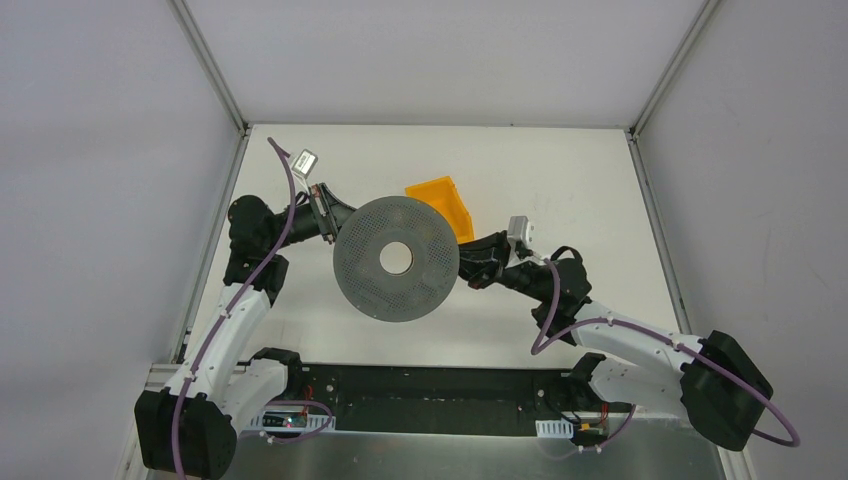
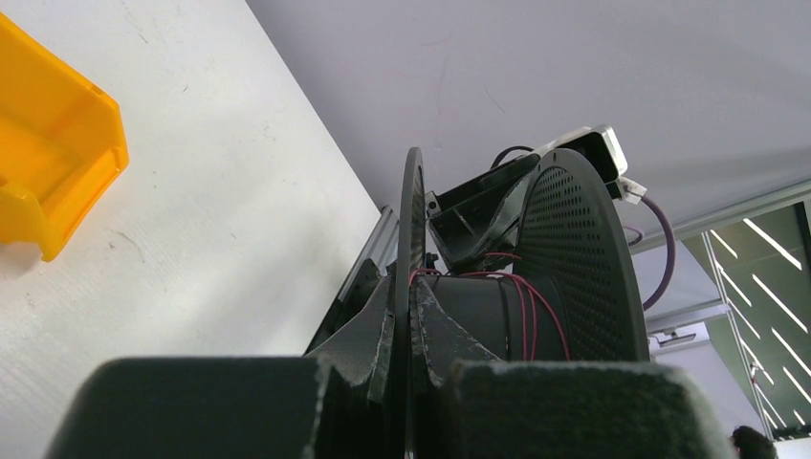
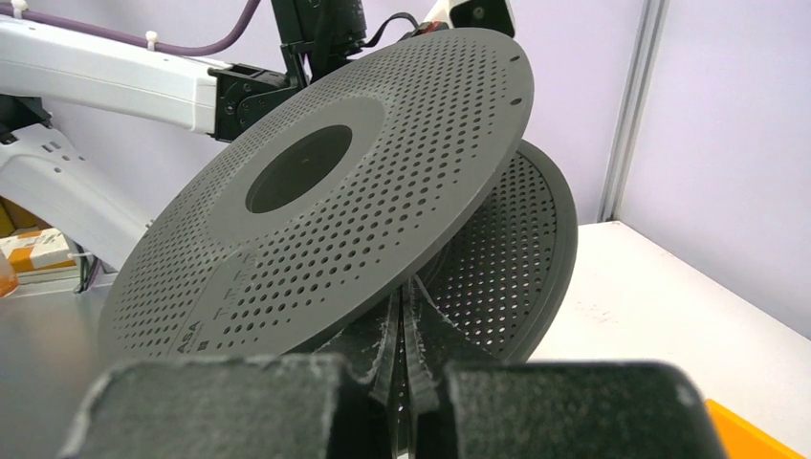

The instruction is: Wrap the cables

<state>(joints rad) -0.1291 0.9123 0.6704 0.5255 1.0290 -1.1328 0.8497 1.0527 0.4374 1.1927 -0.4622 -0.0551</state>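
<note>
White tabletop (image 1: pixel 620 200) lies below a perforated spool (image 1: pixel 396 258) held aloft; left gripper (image 2: pixel 409 320) and right gripper (image 3: pixel 402 320) each pinch a flange rim, jaws nearly closed; winding seems in hand; thin red cables (image 2: pixel 524 311) loop the hub just beyond the left fingers; next, probably, turning the spool without losing either pinch.

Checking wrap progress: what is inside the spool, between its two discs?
A few thin red cables loop loosely around the dark hub. The hub's far side is hidden by the discs.
</note>
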